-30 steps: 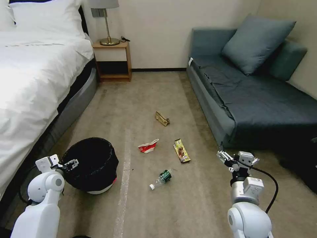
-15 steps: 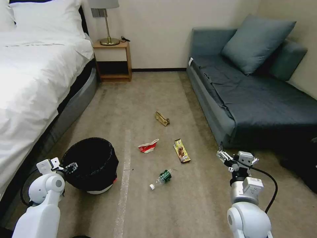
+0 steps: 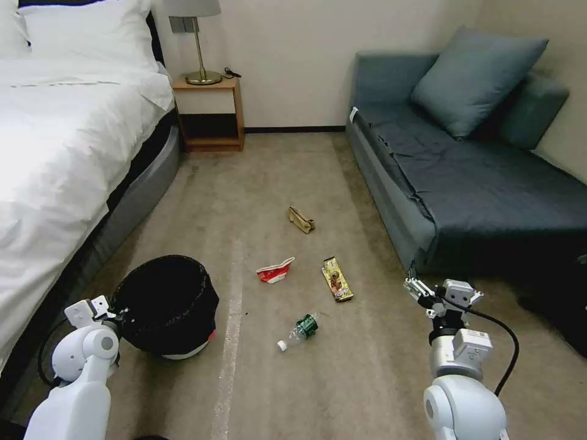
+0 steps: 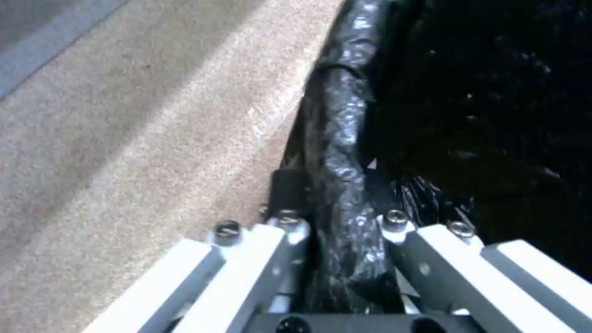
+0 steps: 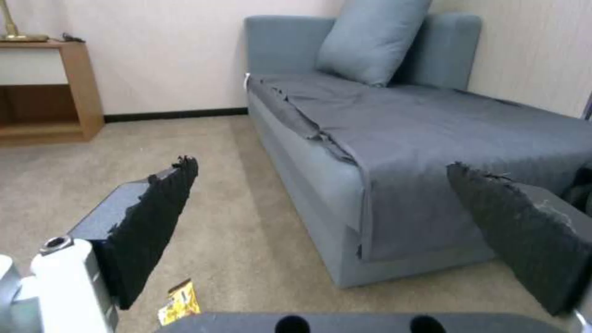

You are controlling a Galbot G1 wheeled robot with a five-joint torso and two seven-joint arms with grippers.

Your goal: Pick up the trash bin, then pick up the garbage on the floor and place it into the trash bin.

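Nearest us, our left gripper (image 4: 336, 259) straddles the rim of the round, low black trash bin lined with crinkly black plastic (image 3: 168, 302), one finger outside and one inside, clenched on the bagged edge; the bin sits on the beige carpet floor (image 3: 342, 379) beside the white bed (image 3: 55, 153). Our right gripper (image 5: 321, 226) hangs released, jaws wide apart, near the grey-blue sofa (image 3: 477, 177). Ahead on the carpet lie a crushed clear bottle with a green label (image 3: 299, 330), then a flattened red-and-white carton (image 3: 275, 270) and a yellow snack wrapper (image 3: 337, 279), and farthest a crumpled tan paper bag (image 3: 301, 219).
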